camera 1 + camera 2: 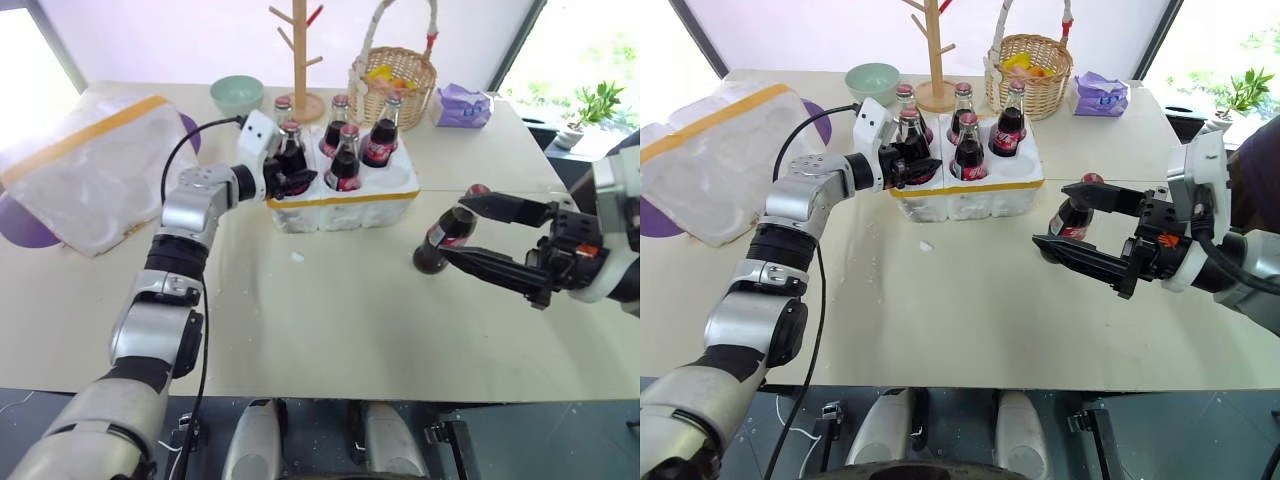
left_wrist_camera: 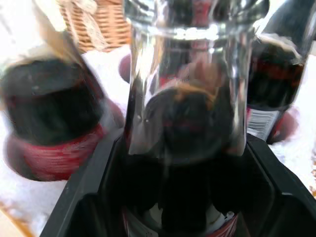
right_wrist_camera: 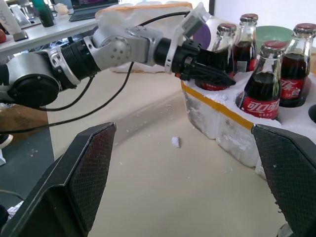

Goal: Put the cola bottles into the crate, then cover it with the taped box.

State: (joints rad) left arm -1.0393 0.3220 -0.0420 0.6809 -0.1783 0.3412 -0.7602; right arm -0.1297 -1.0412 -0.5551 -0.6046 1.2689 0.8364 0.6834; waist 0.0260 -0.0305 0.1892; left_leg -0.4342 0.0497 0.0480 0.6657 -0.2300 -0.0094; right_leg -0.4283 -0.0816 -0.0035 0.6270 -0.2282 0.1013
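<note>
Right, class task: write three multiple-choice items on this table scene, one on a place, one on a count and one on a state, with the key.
1. Where is the bottle that is outside the crate?
A in the basket
B on the table by the right gripper
C on the bowl

2. How many bottles stand in the crate?
A three
B five
C six

3. How do the right gripper's jaws stand?
A open
B shut on a bottle
C shut on a cloth

Key: B, it stands on the table beside the right gripper; B, five necks rise from the crate; A, the jaws are spread wide, gripping nothing.
</note>
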